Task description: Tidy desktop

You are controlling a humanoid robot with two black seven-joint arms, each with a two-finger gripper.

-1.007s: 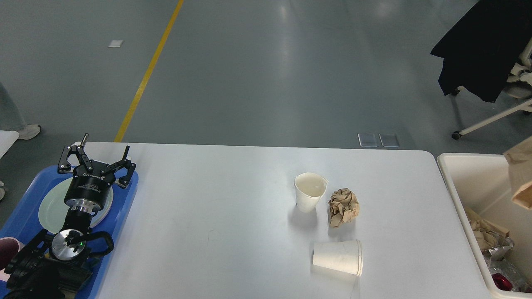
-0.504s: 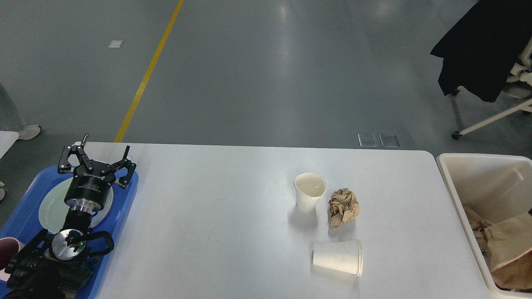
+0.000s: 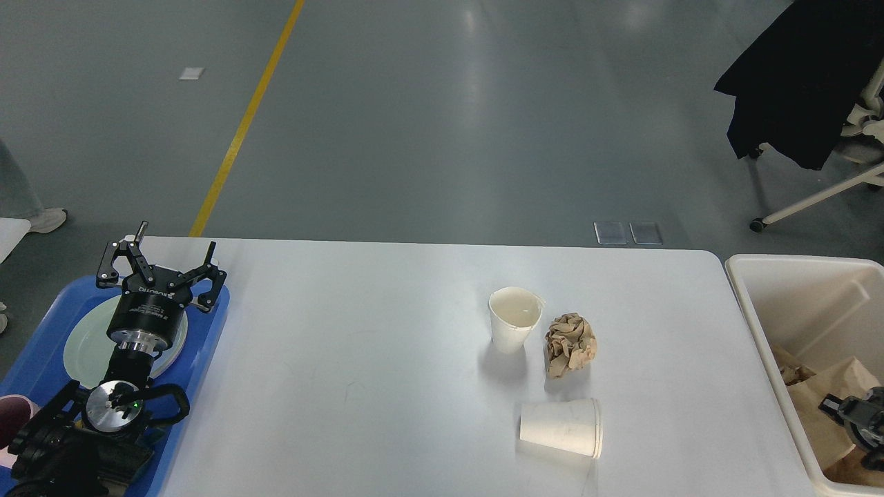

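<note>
My left arm rises from the lower left corner with its tool (image 3: 160, 266) pointing up and away, both fingers spread wide apart, while only a dark piece of my right tool (image 3: 856, 420) shows at the right edge, its fingers indistinguishable.

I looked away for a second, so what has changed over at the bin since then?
The brown paper bag fell from above the cream bin and now lies inside it. The right gripper has come into view over the bag. The left gripper stays open over the blue tray; both cups and the crumpled wad haven't moved.
</note>
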